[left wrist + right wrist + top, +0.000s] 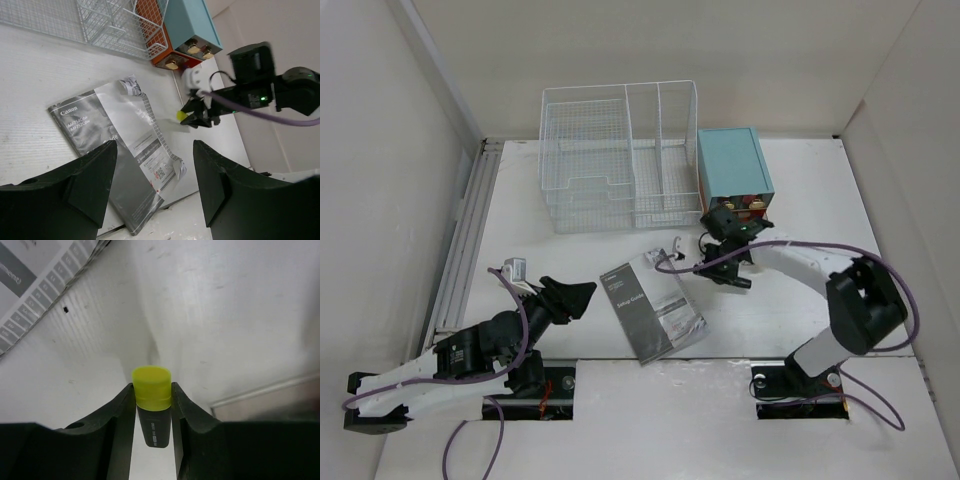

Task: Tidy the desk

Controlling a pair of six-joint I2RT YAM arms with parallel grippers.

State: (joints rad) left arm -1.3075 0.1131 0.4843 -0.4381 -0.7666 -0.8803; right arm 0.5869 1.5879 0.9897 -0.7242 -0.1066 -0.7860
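The white desk (810, 210) fills the top view. My right gripper (722, 272) hovers just above it, in front of the teal box, shut on a dark highlighter with a yellow cap (151, 390). The cap sticks out past the fingertips. It also shows in the left wrist view (181, 115). My left gripper (582, 294) is open and empty, well above the desk just left of a grey Canon setup guide (652, 308). The guide lies flat below the jaws in the left wrist view (110, 135).
A white wire-mesh organizer rack (620, 160) stands at the back. A teal box with orange drawers (733, 170) stands to its right. A small white part of my right gripper shows near the guide's far corner. Walls close in on both sides. The arm bases sit in two cutouts (552, 385) at the near edge.
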